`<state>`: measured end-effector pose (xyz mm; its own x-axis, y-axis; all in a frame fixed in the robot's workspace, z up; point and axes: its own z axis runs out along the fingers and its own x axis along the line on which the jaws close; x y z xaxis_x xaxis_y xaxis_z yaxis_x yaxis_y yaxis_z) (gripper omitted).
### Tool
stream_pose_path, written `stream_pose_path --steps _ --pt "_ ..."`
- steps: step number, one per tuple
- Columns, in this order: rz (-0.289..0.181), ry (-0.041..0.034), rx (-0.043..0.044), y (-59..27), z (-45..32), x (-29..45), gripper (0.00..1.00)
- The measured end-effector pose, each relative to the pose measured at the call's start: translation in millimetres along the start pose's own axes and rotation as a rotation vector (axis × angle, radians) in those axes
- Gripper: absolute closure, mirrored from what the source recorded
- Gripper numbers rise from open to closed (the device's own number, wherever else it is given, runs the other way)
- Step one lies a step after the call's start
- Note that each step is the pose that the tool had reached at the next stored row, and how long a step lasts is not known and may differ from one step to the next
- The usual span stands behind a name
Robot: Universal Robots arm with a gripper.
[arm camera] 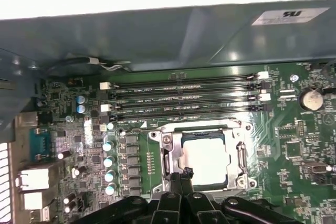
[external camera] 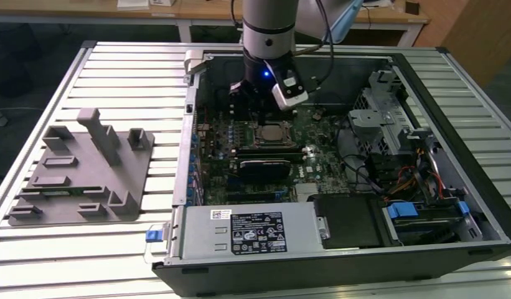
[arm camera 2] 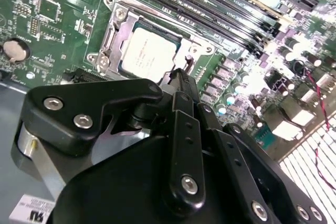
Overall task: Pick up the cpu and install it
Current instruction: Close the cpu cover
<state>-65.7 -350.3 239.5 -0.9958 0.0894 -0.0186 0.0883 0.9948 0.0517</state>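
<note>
End effector (arm camera 2: 180, 77) clenched, fingers pressed together w/ nothing between them, tips at the edge of the metal-framed socket (arm camera 2: 113, 38); contact can't be told. The cpu (arm camera 2: 148, 53) lies flat inside that socket on the green motherboard (external camera: 322, 165). Open PC case (external camera: 322, 274) sits on a slatted metal counter (external camera: 131, 75), grey fixture (external camera: 81, 174) at the exterior view's left, wooden desk (external camera: 89, 9) behind.

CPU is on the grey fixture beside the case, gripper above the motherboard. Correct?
Not quite. The cpu isn't on the grey fixture; it sits in the socket on the motherboard, as the first wrist view shows. The gripper is above the motherboard, as stated.
</note>
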Motion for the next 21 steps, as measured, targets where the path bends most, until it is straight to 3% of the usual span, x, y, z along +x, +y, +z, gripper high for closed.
stream_pose_path --steps 7,13,21 --pt "0.0 0.0 0.0 0.6 -10.7 -0.2 0.89" --pt "0.0 0.0001 0.0001 0.6 -10.9 -0.9 0.89" --pt "0.0 0.0 0.0 2.5 -10.5 -15.6 0.89"
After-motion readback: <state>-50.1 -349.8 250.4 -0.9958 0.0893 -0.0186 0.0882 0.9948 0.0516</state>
